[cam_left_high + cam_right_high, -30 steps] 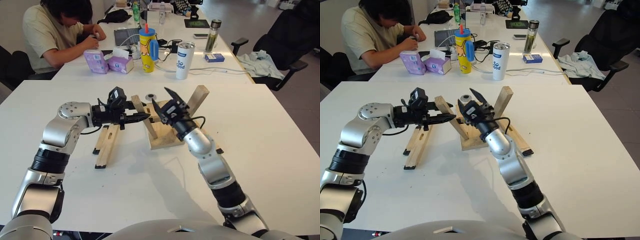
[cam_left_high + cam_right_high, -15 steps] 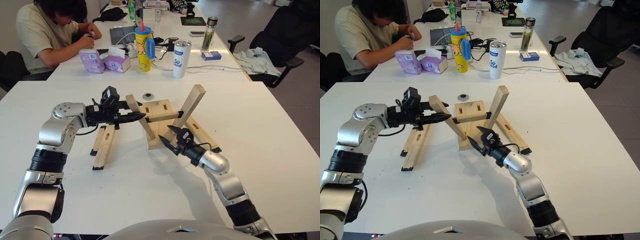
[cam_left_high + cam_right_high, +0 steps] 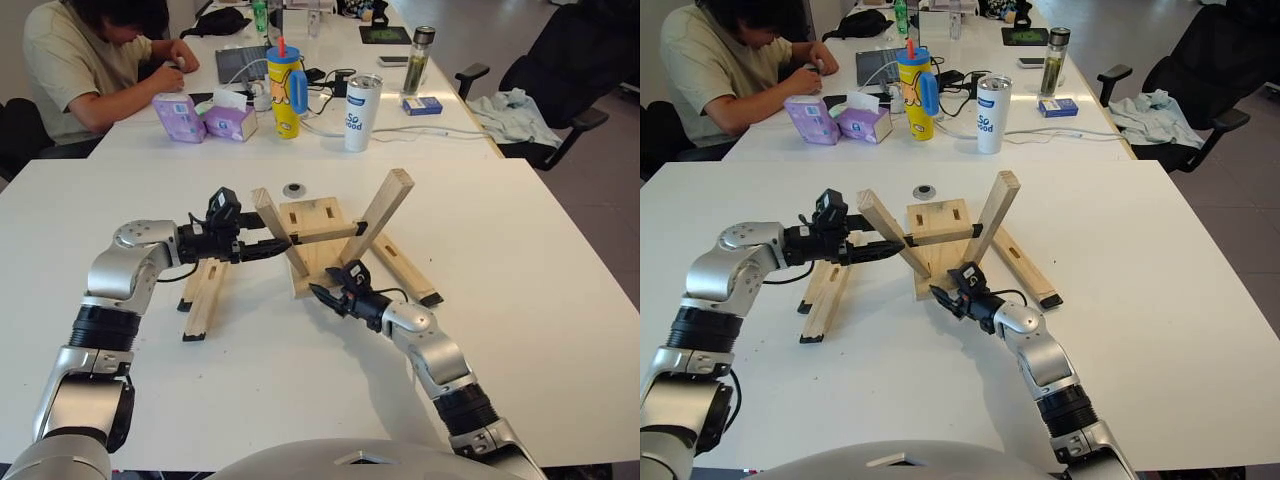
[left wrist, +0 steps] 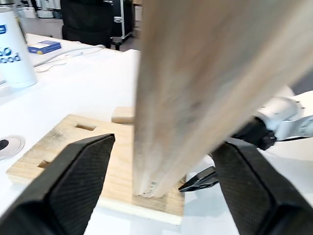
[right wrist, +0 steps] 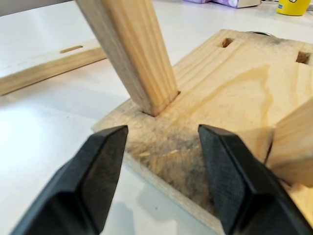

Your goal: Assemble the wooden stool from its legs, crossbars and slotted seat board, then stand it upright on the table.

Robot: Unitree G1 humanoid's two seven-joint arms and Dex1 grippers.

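Seat board (image 3: 312,217) lies flat; left jaws gape astride a leg (image 3: 268,208), right jaws gape nearby.

L gripper (image 3: 277,247) at leg (image 3: 267,212), R gripper (image 3: 322,296) by seat board (image 3: 316,216)

We list the white table (image 3: 560,260) bearing one small round disc (image 3: 294,190) toward its far side. On the table behind (image 3: 150,140) we count two purple tissue boxes (image 3: 172,117), a yellow cup (image 3: 281,88) with a straw, a white tumbler (image 3: 360,98), a dark bottle (image 3: 416,58) and a small blue box (image 3: 425,105) — white cables (image 3: 440,135) trail among them. To the right is a black office chair (image 3: 570,70) with a pale cloth (image 3: 515,112) draped on it.
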